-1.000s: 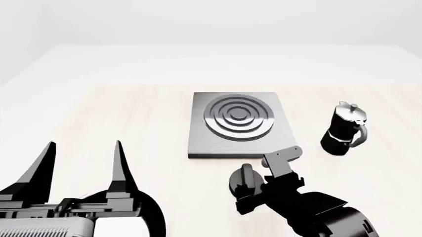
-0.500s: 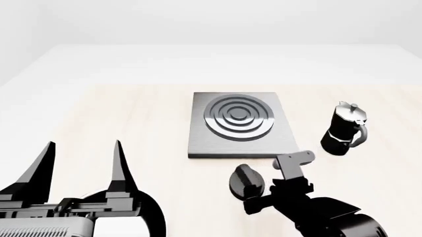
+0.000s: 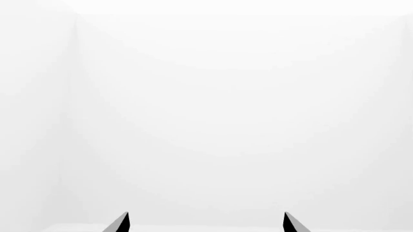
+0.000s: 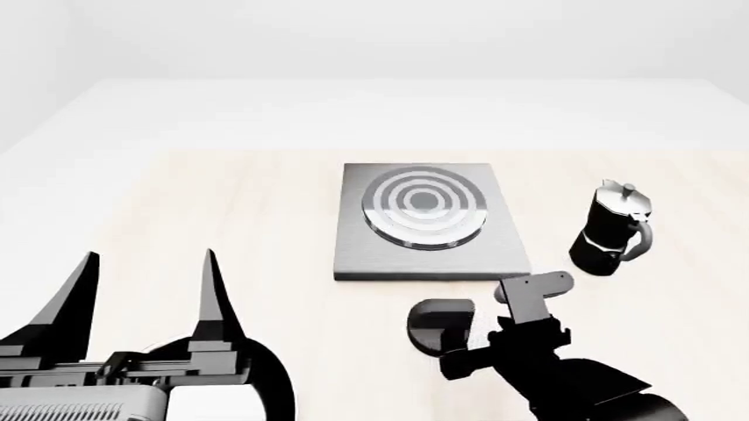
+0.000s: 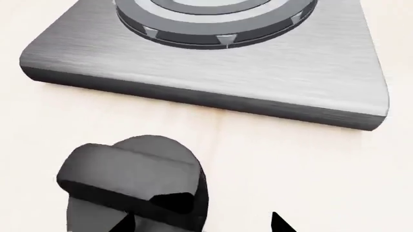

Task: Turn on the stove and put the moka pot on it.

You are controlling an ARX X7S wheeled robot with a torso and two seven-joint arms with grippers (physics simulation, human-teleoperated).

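**Knob turned, pot waiting**

Your left gripper (image 4: 150,263) idles, fingers spread. The small round black knob (image 4: 441,325) has rotated since a second ago; your right gripper's (image 4: 482,338) grip there is unclear. The burner on the flat dark-grey stove (image 4: 426,221) looks brighter. The black faceted moka pot (image 4: 611,230) stands right of it.

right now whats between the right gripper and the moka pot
Only bare table: the head view shows nothing lying between the right gripper, at the knob, and the moka pot.
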